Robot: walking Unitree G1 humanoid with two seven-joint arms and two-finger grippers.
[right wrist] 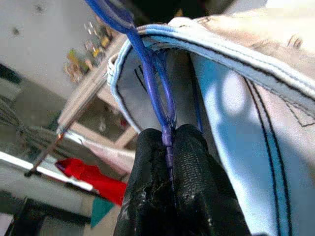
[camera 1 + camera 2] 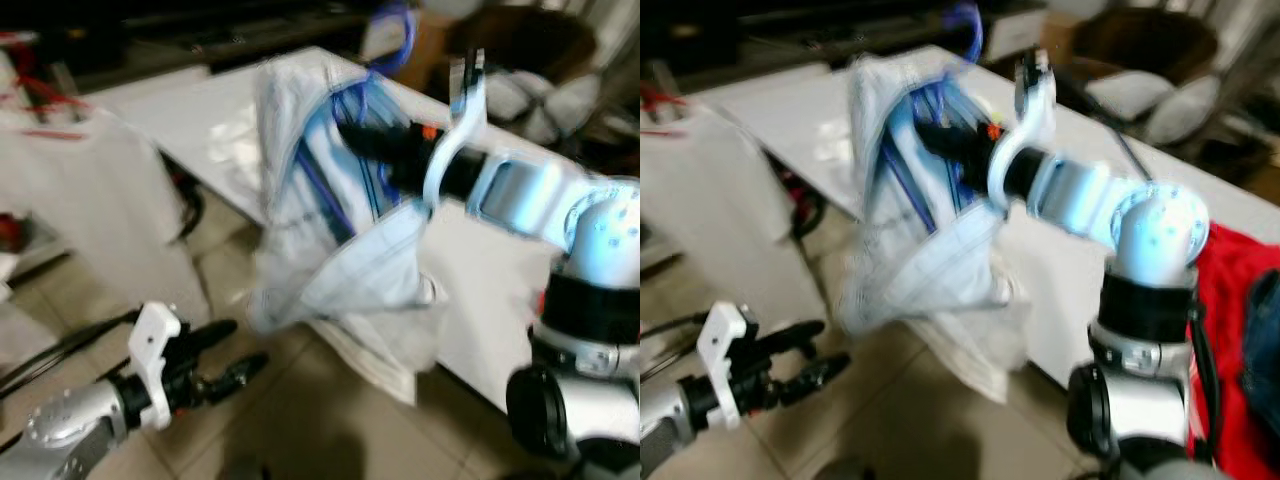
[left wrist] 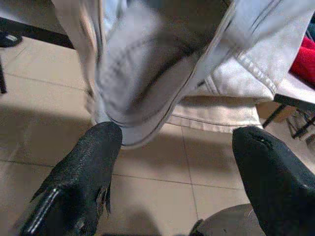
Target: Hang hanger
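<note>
My right claw (image 1: pixel 170 147) is pinched tight on the blue hanger (image 1: pixel 147 69), whose wire runs up out of my fingertips. The pale garment (image 2: pixel 340 220) drapes from it, hanging just below and beside that claw, above the tiled floor (image 2: pixel 300 420). My left claw (image 2: pixel 225 360) sits low with fingers spread, the garment's hem just ahead of them.

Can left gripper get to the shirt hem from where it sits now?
Probably yes. The left gripper is open, low over the floor, and the white shirt hangs from the blue hanger in the right gripper, with nothing between.
</note>
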